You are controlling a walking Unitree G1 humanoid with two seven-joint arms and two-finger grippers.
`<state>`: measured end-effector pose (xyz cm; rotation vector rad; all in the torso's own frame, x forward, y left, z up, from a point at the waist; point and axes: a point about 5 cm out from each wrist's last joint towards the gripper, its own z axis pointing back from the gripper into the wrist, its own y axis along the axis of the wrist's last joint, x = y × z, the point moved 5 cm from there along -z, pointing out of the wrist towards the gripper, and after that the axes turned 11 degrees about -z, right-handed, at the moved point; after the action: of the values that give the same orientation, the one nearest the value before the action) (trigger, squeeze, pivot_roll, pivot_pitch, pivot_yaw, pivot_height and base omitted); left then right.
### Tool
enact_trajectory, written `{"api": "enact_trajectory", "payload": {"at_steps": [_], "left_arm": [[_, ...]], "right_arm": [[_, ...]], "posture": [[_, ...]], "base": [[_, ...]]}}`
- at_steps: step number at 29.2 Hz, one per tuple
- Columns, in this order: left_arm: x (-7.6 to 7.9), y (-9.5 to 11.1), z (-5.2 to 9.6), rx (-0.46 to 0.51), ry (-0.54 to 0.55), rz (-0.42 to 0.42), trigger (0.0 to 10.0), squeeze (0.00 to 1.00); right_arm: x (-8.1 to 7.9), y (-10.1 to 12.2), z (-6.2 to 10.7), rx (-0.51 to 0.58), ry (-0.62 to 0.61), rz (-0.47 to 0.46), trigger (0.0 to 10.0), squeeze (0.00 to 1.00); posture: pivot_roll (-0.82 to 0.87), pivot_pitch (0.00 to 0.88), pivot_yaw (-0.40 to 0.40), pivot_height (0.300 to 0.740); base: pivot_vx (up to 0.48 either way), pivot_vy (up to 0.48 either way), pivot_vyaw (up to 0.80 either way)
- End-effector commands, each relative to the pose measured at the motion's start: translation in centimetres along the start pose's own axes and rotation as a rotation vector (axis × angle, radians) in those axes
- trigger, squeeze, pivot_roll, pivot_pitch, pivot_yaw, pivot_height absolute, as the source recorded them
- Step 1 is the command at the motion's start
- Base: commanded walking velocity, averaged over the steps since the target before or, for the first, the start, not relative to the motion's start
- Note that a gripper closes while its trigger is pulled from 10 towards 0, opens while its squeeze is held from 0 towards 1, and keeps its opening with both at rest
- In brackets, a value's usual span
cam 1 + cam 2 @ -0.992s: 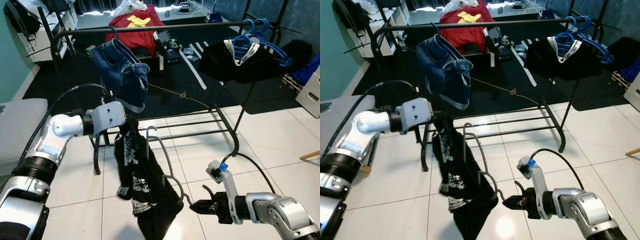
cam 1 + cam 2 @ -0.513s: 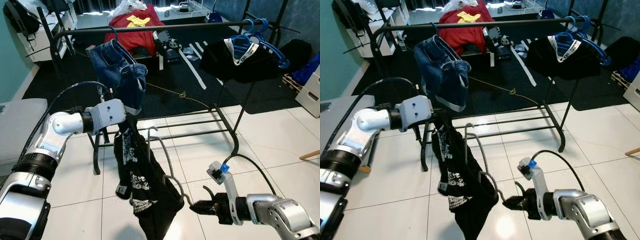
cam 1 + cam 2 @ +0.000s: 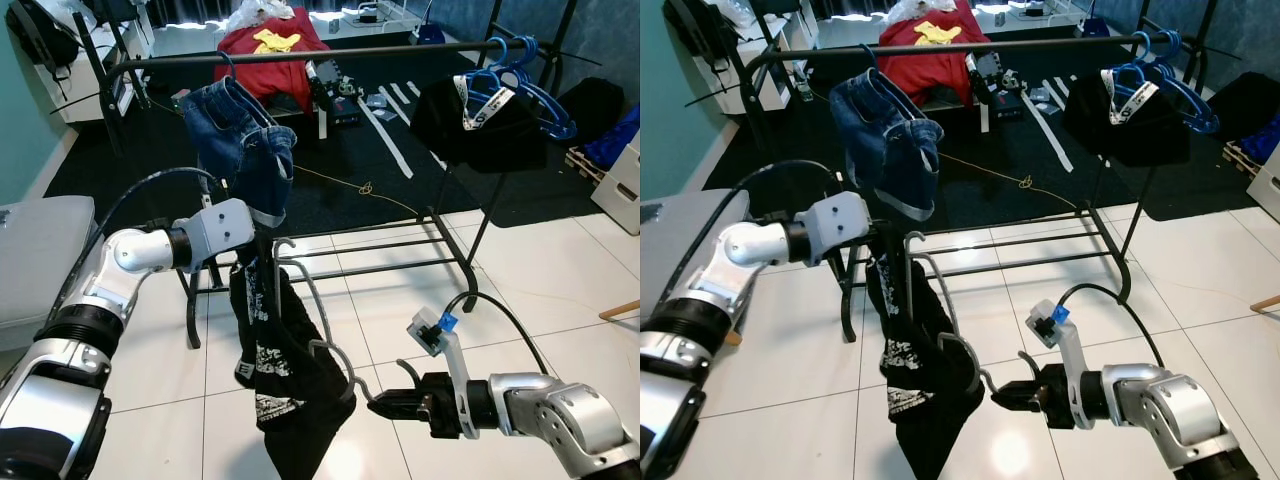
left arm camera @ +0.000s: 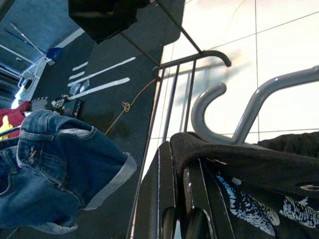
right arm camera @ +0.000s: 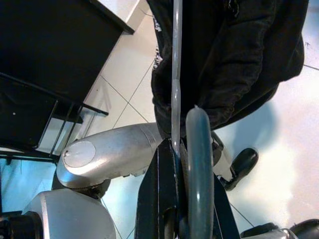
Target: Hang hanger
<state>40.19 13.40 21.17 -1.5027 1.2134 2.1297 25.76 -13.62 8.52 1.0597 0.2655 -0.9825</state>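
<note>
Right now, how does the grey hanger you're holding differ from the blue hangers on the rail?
The grey hanger is off the rail, held low over the tiled floor between the left end effector and the right end effector. The blue hangers are hooked on the black rail. The grey hanger is tilted, hook to the right; the blue ones hang upright. Both carry black garments.

Home room: clothes rack (image 3: 300,55) with hung jeans (image 3: 240,150), tiled floor (image 3: 560,270), dark rug (image 3: 330,190).
</note>
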Motion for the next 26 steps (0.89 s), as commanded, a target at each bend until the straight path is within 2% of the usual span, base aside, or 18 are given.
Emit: {"api": "enact_trajectory", "payload": {"at_steps": [1,9,21,24,26], "left_arm": [[-1.6,1.0,-0.3,0.040,0.053,-0.018,0.0,0.00],[-2.8,2.3,-0.4,0.093,0.083,-0.038,0.0,0.00],[-3.3,2.0,0.3,0.081,0.095,-0.051,0.0,0.00],[-3.1,2.7,0.0,0.114,0.084,-0.055,0.0,0.00],[-2.4,4.8,-0.8,0.205,0.059,-0.067,0.0,0.00]], "right_arm": [[-0.2,-0.3,-0.4,-0.026,0.016,-0.006,0.0,0.00],[1.2,-1.4,-1.2,-0.062,-0.020,-0.054,0.0,0.00],[1.4,-2.2,-1.3,-0.073,-0.025,-0.078,0.0,0.00],[1.4,-2.3,-1.4,-0.077,-0.022,-0.083,0.0,0.00],[1.5,-2.5,-1.9,-0.091,-0.009,-0.099,0.0,0.00]], "posture": [[0.01,0.121,0.075,0.740],[0.02,0.119,0.066,0.740],[0.02,0.111,0.071,0.740],[0.02,0.108,0.071,0.740],[0.02,0.107,0.072,0.740]], "base": [[0.000,0.000,0.00],[0.000,0.000,0.00],[0.000,0.000,0.00],[0.000,0.000,0.00],[0.000,0.000,0.00]]}}
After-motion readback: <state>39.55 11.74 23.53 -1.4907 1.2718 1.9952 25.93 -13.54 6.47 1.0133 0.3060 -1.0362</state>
